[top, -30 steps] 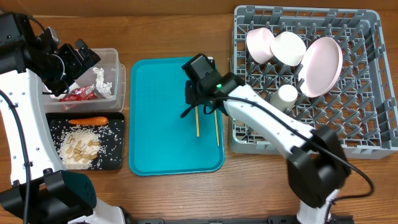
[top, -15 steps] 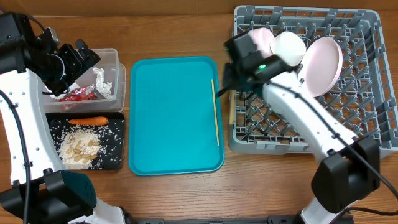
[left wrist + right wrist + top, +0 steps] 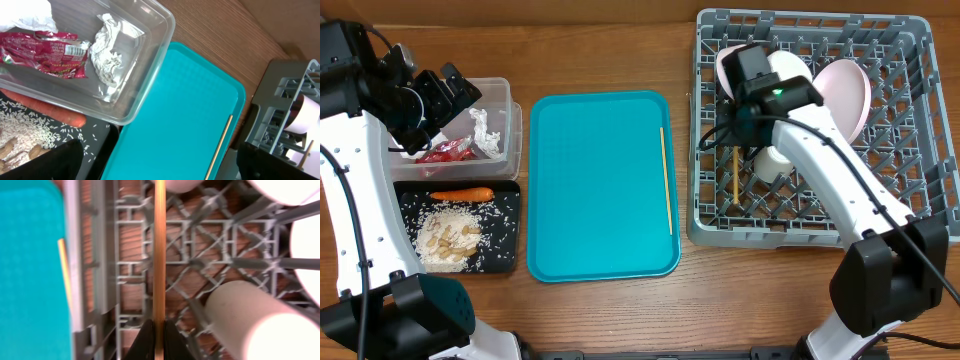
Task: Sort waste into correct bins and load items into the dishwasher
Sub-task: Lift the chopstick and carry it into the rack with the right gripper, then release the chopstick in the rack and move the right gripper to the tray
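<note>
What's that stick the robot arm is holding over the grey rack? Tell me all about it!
It is a thin, straight wooden chopstick, light brown and smooth. The right gripper pinches it near one end. It hangs over the grey dish rack, beside a small white cup. Whether it touches the rack, I cannot tell.

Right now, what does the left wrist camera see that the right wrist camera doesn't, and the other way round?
Only the left wrist view shows the clear tub holding a red wrapper, with a carrot and rice just below it. Only the right wrist view shows the grip itself: the right gripper shut on the held chopstick. Both show the teal tray, the loose chopstick lying on it, and the grey rack.
</note>
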Controlling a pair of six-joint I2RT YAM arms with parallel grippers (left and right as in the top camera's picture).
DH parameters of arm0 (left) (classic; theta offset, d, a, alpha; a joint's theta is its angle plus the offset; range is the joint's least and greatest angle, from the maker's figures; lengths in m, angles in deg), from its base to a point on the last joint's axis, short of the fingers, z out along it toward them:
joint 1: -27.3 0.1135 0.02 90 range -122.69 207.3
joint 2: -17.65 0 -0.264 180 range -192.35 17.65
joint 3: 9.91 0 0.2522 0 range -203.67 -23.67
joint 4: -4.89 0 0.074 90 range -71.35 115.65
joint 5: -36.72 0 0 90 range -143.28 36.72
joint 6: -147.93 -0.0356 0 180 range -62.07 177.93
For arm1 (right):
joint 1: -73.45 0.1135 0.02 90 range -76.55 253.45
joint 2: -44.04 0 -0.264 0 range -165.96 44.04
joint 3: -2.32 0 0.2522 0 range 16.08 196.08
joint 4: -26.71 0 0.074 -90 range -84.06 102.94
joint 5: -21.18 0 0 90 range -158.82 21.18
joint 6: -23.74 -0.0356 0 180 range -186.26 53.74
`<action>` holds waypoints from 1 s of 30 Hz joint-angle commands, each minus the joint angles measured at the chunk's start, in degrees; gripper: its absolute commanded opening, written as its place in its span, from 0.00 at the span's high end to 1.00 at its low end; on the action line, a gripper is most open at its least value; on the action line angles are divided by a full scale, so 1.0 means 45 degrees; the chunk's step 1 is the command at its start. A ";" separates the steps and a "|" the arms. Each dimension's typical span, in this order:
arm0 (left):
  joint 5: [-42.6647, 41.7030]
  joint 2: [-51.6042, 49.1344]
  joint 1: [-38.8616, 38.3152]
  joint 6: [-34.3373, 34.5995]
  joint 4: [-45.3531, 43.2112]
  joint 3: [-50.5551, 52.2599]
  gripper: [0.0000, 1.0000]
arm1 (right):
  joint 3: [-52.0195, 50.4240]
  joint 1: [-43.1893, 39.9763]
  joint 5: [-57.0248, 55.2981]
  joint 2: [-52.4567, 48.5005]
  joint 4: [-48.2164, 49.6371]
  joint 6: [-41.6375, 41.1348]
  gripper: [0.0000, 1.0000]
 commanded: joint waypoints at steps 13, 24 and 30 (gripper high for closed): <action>0.0087 0.0253 -0.0019 0.0175 -0.0015 -0.0277 0.00 | -0.0233 -0.0491 -0.0194 0.0345 0.0049 0.0272 0.96; 0.0087 0.0253 -0.0019 0.0175 -0.0015 -0.0277 0.00 | -0.1132 -0.0486 -0.0141 0.0330 0.0525 0.0272 0.96; 0.0087 0.0253 -0.0019 0.0175 -0.0015 -0.0277 0.00 | -0.1132 -0.0476 0.0437 0.0330 0.0525 0.0272 0.96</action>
